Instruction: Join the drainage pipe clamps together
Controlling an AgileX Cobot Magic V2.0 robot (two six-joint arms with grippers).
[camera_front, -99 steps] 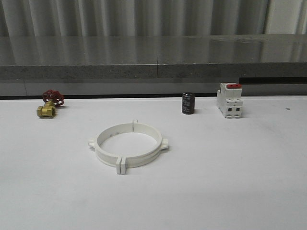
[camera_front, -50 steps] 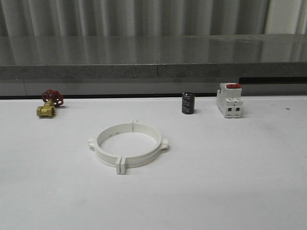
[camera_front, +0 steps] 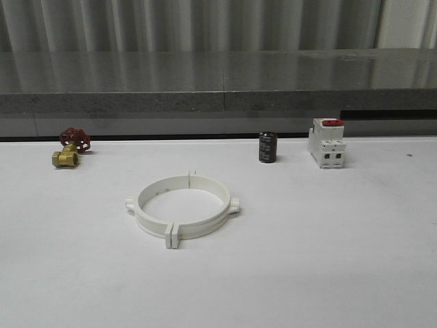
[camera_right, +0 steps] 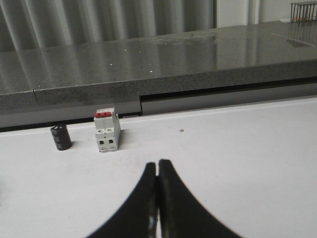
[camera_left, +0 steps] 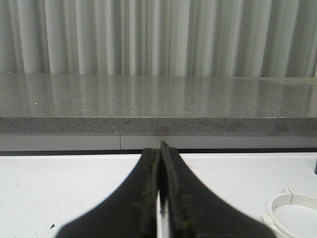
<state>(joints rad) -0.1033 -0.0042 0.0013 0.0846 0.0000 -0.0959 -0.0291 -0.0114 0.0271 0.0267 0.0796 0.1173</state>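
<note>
Left gripper: two black, curved fingers tapering to narrow tips, inner edges showing yellowish wear. Right gripper: same black tapered form, surfaces matte and unmarked.

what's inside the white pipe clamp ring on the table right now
Inside the drainage pipe clamps, which lie as a closed ring, only bare white table shows. No object sits within it. The strip of table just behind the near wall is hidden by that wall.

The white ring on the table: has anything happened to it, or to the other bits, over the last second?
Nothing visibly changed. The white ring lies joined in the same spot, and the valve, black cylinder and switch have not moved.
</note>
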